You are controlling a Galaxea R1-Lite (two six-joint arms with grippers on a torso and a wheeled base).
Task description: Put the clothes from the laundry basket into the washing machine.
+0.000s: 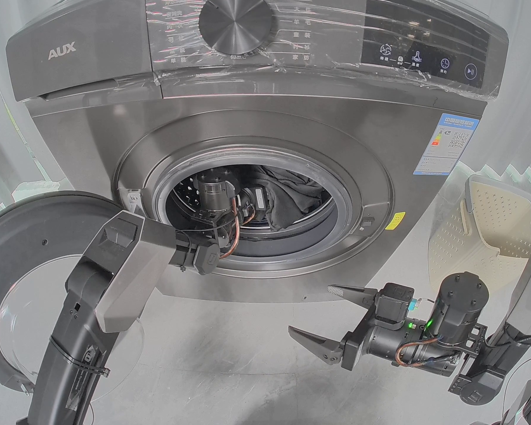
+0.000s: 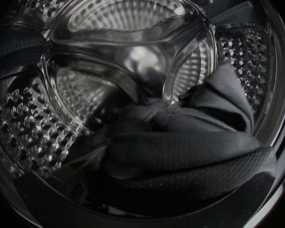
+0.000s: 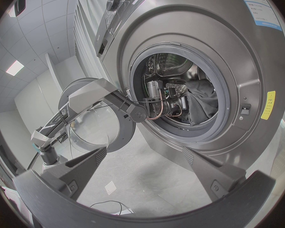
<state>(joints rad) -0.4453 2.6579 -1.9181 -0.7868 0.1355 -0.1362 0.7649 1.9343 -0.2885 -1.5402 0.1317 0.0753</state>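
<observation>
left gripper (image 1: 263, 200) sits in the washing machine (image 1: 312, 119) at the dark garment (image 1: 292, 199), its grasp we cannot tell; right gripper (image 1: 311, 310) gapes empty. we fear cloth snagging on withdrawal.

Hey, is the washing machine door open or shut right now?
Open. The round door is swung aside on the robot's left, leaving the drum mouth uncovered, with dark clothes visible inside.

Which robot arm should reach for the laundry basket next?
Probably the right. Its open end effector hangs outside the washing machine, on the same side as the laundry basket. The left arm is inside the drum beside the dark garment.
</observation>
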